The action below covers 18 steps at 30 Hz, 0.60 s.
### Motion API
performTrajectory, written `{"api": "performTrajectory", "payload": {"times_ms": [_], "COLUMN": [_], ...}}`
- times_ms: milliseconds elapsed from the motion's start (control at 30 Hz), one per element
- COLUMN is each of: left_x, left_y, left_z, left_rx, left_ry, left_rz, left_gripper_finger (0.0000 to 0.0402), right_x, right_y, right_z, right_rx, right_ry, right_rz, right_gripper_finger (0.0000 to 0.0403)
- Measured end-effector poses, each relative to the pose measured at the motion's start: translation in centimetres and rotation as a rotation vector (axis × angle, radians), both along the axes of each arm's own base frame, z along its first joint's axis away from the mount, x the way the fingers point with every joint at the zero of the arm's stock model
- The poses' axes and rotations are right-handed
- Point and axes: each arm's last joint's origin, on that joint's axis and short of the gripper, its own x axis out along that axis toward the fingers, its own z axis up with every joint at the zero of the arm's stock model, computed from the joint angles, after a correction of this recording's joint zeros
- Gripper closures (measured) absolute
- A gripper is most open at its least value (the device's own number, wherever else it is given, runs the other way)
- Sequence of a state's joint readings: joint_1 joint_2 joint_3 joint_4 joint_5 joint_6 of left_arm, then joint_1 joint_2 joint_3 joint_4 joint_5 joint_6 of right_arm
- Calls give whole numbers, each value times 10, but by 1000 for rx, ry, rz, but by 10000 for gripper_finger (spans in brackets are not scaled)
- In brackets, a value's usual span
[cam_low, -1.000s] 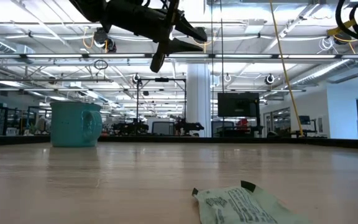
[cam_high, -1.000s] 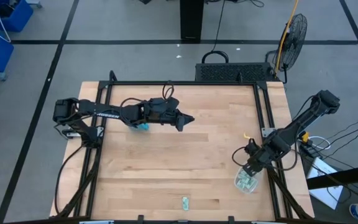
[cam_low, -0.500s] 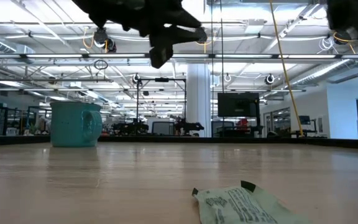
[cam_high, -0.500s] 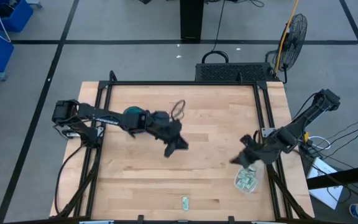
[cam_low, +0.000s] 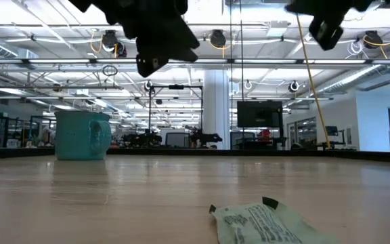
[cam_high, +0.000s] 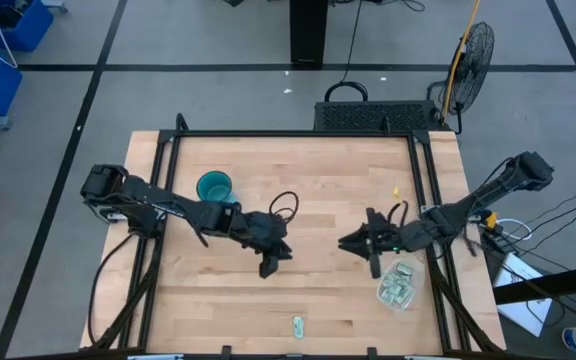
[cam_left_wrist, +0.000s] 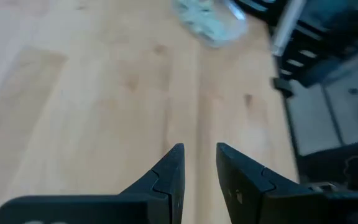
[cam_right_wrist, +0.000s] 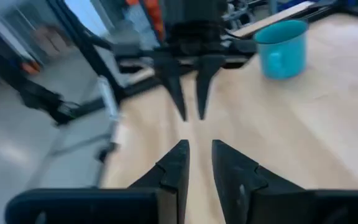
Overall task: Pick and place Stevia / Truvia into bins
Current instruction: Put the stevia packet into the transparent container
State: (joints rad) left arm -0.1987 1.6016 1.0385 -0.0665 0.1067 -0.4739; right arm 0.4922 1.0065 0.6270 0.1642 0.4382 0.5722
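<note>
A teal mug (cam_high: 213,186) stands upright on the wooden table (cam_high: 328,170), upper left of centre. A black fan (cam_high: 473,50) occupies the floor at upper right.

Both arms were dark, near-black, slim jointed links ending in the left gripper (cam_high: 272,262) and right gripper (cam_high: 357,246), each with two tapered, wedge-shaped black fingers (cam_left_wrist: 169,177). Loose black cable looped above the left wrist. The right arm carried small yellow markings near its forearm and base.
</note>
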Motion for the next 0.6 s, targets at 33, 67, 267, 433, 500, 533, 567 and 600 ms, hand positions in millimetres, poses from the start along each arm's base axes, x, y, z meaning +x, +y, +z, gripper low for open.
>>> {"api": "performTrajectory", "payload": {"times_ms": [33, 67, 267, 433, 500, 533, 567, 600], "left_x": [-1, -2, -8, -15, -19, -21, -24, -27], "left_y": [-1, -3, -17, -36, -45, -51, -57, -63], "left_z": [-1, -2, -5, -6, -7, -8, -8, -8], "left_rx": [9, 5, -104, -130, -147, -153, -160, -161], "left_ry": [11, 24, 101, 142, 165, 178, 189, 193], "left_rz": [21, 43, 117, 42, 12, 3, -7, -23], "left_gripper_finger": [304, 304, 305, 305, 305, 305, 305, 305], "right_x": [3, 7, 36, 54, 58, 61, 65, 71], "right_y": [-2, -3, 5, 25, 34, 40, 46, 53], "right_z": [-3, -7, -21, -41, -53, -59, -63, -64], "right_rx": [-32, -47, 29, 66, 92, 109, 123, 129], "right_ry": [14, 28, -20, -67, -54, -43, -33, -26], "right_rz": [-7, -18, 114, 201, 215, 219, 226, 237], "right_gripper_finger": [336, 333, 299, 263, 253, 249, 247, 246]}}
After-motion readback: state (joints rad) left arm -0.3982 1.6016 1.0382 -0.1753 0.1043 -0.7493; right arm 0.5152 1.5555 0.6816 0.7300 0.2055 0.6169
